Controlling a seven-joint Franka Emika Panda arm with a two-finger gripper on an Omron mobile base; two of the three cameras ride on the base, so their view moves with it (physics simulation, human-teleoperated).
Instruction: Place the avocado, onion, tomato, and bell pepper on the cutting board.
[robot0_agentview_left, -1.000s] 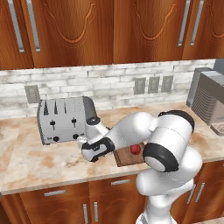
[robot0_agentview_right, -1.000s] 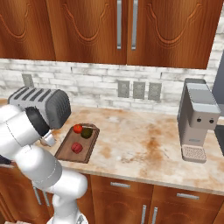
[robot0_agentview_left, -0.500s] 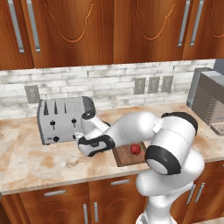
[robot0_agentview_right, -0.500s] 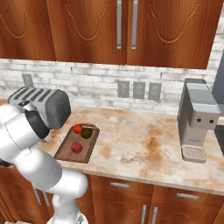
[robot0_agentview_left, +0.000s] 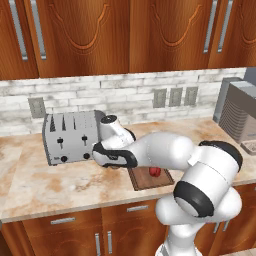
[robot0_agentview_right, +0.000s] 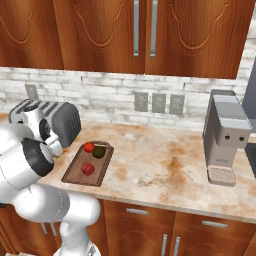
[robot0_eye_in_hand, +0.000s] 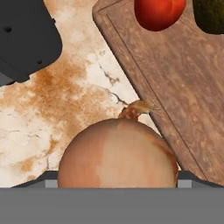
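While the onion (robot0_eye_in_hand: 117, 153) sits large at the bottom of the hand view, directly before the gripper, the finger tips themselves are hidden behind it and the grey band, so whether the jaws are clamped on it or standing apart cannot be told. Its closeness to the camera suggests it is held or about to be held; treat this as a judgement.

Key relation: the cutting board (robot0_eye_in_hand: 175, 87) lies up and to the right of the onion in the hand view, its raised rim running diagonally just beside the onion's stem end. The onion appears over bare counter (robot0_eye_in_hand: 65, 100), at the board's edge and not yet over its surface. The coming move therefore calls for a short shift across the rim toward the board's middle.

Items already on the board:
- a red fruit, probably the tomato (robot0_eye_in_hand: 158, 12), at the far end;
- the avocado (robot0_eye_in_hand: 211, 15), just beside it;
- a second red item (robot0_agentview_right: 88, 169) nearer the front, possibly the bell pepper.

Surroundings: the toaster (robot0_agentview_left: 72, 136) stands on the counter beside the board, its dark base showing at the upper left of the hand view, well apart from the onion. The coffee machine (robot0_agentview_right: 227, 137) stands far off to the right.

Obstruction: the rim must be cleared, and the free patch between the red items is the likely target.
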